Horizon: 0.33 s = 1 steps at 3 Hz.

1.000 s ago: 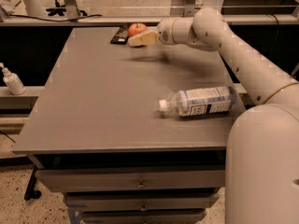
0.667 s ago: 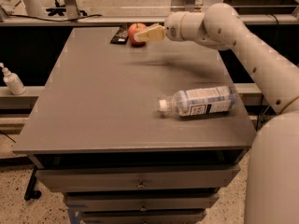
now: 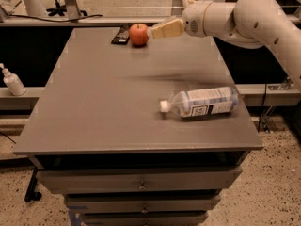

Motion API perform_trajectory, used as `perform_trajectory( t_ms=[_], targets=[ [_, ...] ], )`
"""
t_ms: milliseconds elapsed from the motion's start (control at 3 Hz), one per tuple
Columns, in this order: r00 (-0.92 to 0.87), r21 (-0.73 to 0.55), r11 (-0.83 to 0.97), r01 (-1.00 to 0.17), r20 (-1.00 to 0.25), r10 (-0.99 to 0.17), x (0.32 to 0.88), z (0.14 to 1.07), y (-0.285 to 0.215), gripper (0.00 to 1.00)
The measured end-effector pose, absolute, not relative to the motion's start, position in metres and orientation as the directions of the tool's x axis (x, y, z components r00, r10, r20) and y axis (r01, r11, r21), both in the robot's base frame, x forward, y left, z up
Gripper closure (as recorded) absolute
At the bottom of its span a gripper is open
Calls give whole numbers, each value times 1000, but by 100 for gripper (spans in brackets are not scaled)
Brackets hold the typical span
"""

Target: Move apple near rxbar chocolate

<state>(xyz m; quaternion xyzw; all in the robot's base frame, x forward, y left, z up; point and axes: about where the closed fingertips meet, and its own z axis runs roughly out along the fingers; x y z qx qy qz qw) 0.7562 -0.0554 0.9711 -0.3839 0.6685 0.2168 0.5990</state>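
Observation:
The red-orange apple sits on the grey table at its far edge. The dark flat rxbar chocolate lies just left of it, almost touching. My gripper, with tan fingers, hangs just right of the apple and higher up, apart from it and holding nothing. It looks open. The white arm reaches in from the upper right.
A clear plastic bottle with a white-and-blue label lies on its side at the table's right front. A small white bottle stands on a ledge to the left. Drawers sit under the table.
The gripper was right at the apple beside the dark bar; now the gripper has drawn back a little to the right.

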Motion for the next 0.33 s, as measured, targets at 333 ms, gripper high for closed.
perform_trajectory(
  t_ms=[333],
  targets=[
    [12, -170, 611, -773, -967, -254, 756, 971, -55, 0]
  ],
)
